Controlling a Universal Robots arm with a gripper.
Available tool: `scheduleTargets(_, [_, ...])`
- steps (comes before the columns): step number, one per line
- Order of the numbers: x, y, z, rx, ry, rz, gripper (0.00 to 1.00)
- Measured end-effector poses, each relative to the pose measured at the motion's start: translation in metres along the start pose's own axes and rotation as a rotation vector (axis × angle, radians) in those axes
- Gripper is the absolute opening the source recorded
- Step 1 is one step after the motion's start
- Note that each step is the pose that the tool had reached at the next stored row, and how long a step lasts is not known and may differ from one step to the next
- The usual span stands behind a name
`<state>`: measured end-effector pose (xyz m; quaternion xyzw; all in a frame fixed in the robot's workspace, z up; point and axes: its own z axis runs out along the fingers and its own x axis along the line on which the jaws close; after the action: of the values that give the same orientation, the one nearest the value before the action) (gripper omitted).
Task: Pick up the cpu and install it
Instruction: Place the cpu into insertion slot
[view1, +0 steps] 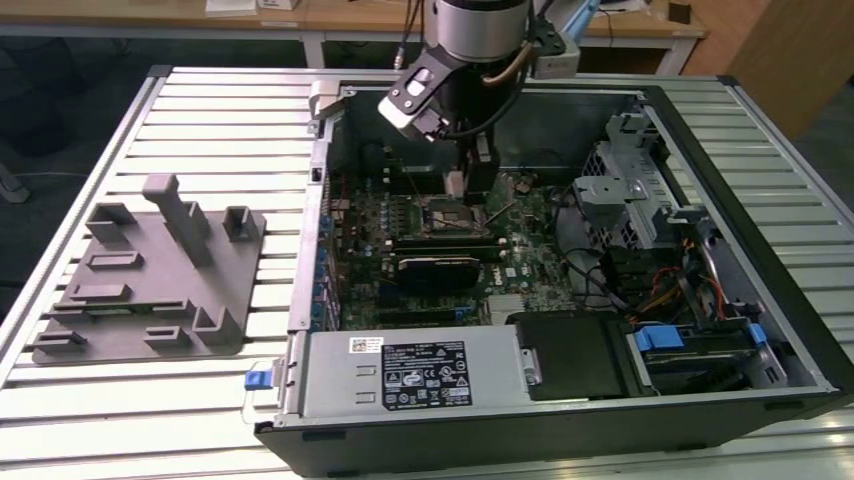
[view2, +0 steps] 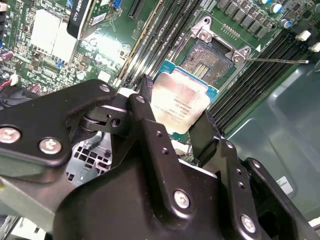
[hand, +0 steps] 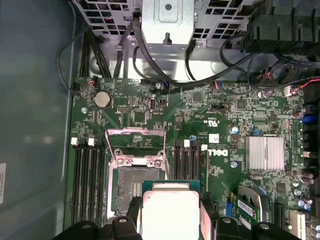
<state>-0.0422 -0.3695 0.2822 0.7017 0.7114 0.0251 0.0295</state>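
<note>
Silvery-lidded cpu (view2: 181, 102) clamped by two opposite edges between the fingers of the hand (hand: 170, 214), lid up and level, presumably so that the underside faces the board. Grips at the thin green rim alone, which leaves the lid bare between the fingers.

Hangs well above the motherboard (hand: 225, 115), overlapping one edge of the socket (view2: 212, 57) rather than sitting squarely over it. Not seated, and no contact with the socket frame to be made out.

Socket open: load plate (hand: 135, 142) swung back toward the board's edge by the drive cage, bare contact field exposed. Thin lever (view2: 275, 61) thrown out across the memory slots (hand: 87, 180), judged to be released to let the chip in.

Computer case (view1: 747, 200) laid on its side with the panel off, filling the surface's (view1: 200, 120) half on the exterior view's right and running to its near edge. Turns the board face-up, so the arm can reach straight down into it.

Grey moulded fixture (view1: 147, 280) near the surface's edge on the exterior view's left, well apart from the hand.
</note>
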Motion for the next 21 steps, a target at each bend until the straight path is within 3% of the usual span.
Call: scheduleTargets(21, [0.0080,-0.0015,0.0207,0.0000,0.0003,-0.004,0.54])
